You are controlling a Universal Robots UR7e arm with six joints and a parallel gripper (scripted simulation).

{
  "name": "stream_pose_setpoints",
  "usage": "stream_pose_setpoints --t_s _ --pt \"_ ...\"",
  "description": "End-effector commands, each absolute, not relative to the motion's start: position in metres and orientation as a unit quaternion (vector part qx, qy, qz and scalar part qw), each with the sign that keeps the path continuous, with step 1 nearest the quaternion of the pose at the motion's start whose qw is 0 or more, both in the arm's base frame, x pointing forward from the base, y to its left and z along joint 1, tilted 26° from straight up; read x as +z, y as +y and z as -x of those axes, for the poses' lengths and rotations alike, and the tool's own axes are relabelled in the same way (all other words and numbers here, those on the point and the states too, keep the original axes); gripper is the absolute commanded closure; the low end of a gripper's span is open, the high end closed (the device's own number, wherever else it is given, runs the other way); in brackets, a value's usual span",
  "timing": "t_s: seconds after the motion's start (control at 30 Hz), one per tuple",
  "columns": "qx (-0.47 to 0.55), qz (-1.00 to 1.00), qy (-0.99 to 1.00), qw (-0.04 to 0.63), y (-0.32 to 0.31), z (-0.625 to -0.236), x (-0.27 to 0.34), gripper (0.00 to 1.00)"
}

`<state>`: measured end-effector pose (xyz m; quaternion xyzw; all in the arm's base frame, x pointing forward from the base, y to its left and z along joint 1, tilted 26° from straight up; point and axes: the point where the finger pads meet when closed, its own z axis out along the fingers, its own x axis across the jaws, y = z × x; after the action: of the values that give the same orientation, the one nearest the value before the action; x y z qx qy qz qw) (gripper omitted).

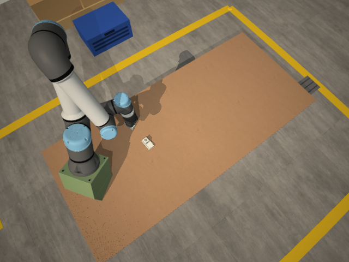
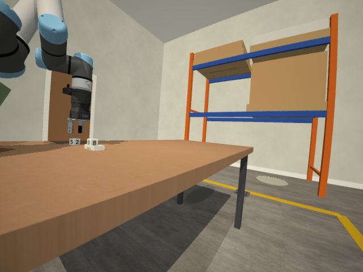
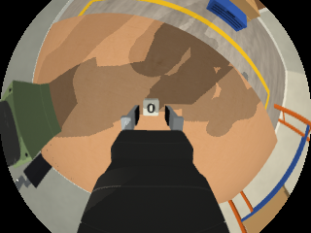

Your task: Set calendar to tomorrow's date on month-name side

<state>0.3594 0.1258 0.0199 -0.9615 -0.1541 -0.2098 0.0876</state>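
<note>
The small white tray (image 1: 150, 146) (image 2: 98, 147) lies on the brown table. One white digit cube (image 1: 145, 140) (image 2: 92, 142) is in one end of it. The exterior view shows a 0 and an 8 on its sides; its top digit is too small to read surely. The other half of the tray is empty. A second cube (image 2: 74, 141) (image 3: 151, 107) stands on the table beyond the tray, showing 5 and 2 on its sides and 0 on top. My gripper (image 1: 132, 128) (image 2: 75, 129) (image 3: 152, 112) is open and empty, pointing down above this second cube. The tray is hidden in the wrist view.
The green robot base (image 1: 81, 180) (image 3: 34, 109) stands at one end of the table (image 1: 203, 126) (image 2: 131, 164). A blue box (image 1: 102, 27) (image 3: 227, 14) is on the floor beyond the table edge. An orange and blue rack (image 2: 257, 114) stands behind the table in the exterior view.
</note>
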Motion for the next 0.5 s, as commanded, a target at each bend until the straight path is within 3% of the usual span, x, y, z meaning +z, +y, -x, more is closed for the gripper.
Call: stream_pose_setpoints --t_s 0.0,0.47 --pt "-0.207 0.962 -0.153 0.089 0.122 -0.354 0.029 0.13" --pt "-0.208 0.962 -0.154 0.089 0.119 -0.35 0.043 0.13"
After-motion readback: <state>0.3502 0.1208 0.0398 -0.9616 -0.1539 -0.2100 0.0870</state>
